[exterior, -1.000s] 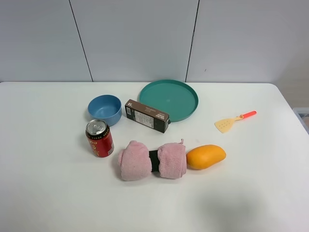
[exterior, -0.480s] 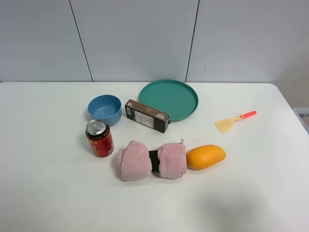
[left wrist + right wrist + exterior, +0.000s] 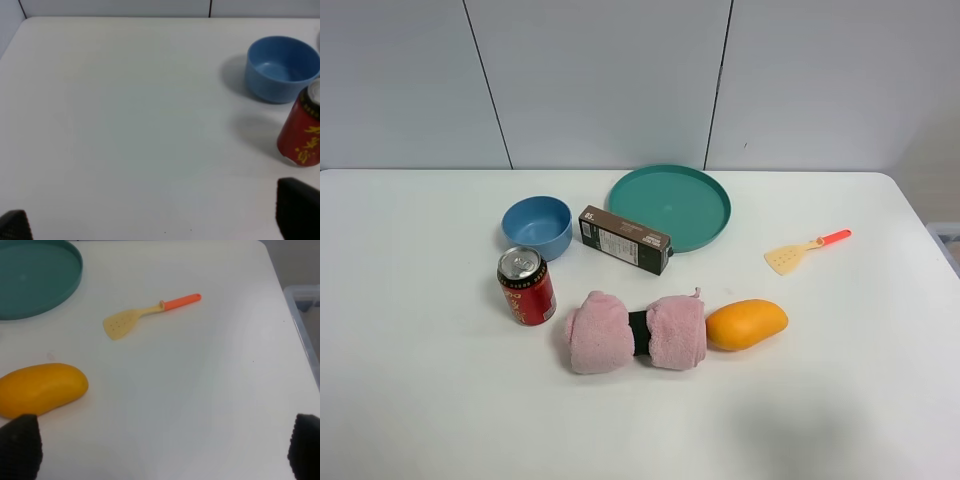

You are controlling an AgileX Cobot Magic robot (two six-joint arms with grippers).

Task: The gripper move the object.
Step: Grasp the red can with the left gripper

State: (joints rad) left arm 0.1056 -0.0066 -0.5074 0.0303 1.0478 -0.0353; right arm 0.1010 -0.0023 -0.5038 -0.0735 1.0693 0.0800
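Observation:
The red drink can [image 3: 526, 286] with a silver top stands upright on the white table [image 3: 420, 400], in front of the blue bowl. It also shows in the left wrist view [image 3: 302, 135]. Neither arm shows in the exterior high view. My left gripper [image 3: 156, 222] is open and empty, its two black fingertips [image 3: 296, 212] wide apart; the can stands just beyond one of them. My right gripper [image 3: 162, 447] is open and empty, fingertips [image 3: 20, 445] wide apart, close to the mango and away from the can.
A blue bowl [image 3: 538, 225], a dark brown box [image 3: 625, 239] and a teal plate [image 3: 669, 206] stand behind the can. A rolled pink towel [image 3: 636, 331] and a mango [image 3: 746, 323] lie beside it. A yellow spatula [image 3: 806, 250] lies to the right.

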